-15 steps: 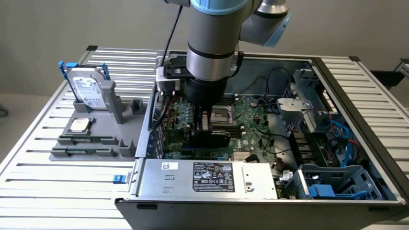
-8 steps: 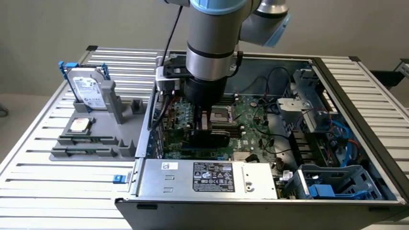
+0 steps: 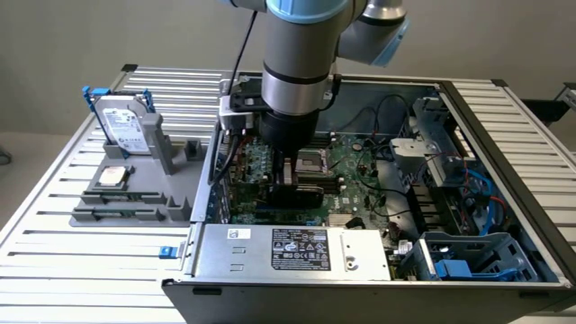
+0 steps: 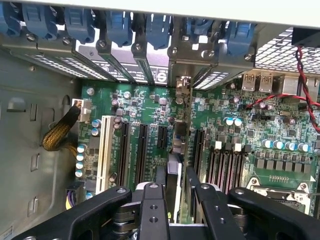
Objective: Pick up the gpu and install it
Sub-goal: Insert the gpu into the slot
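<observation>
Gripper [image 4: 175,200] fingers closed narrowly on the gpu [image 4: 176,150], held edge-on above the motherboard [image 4: 280,130]; the card shows a glossy black face [image 3: 295,196]. Its silver bracket meets the rear slots.

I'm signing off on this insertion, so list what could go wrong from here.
1. The gripper holds the gpu edge-on above the motherboard; if the card is off the expansion slot, pressing could stress the board or connector.
2. The card's end bracket must meet the rear slot covers; it may catch there.
3. The red and black cable lies nearby and might snag.
</observation>
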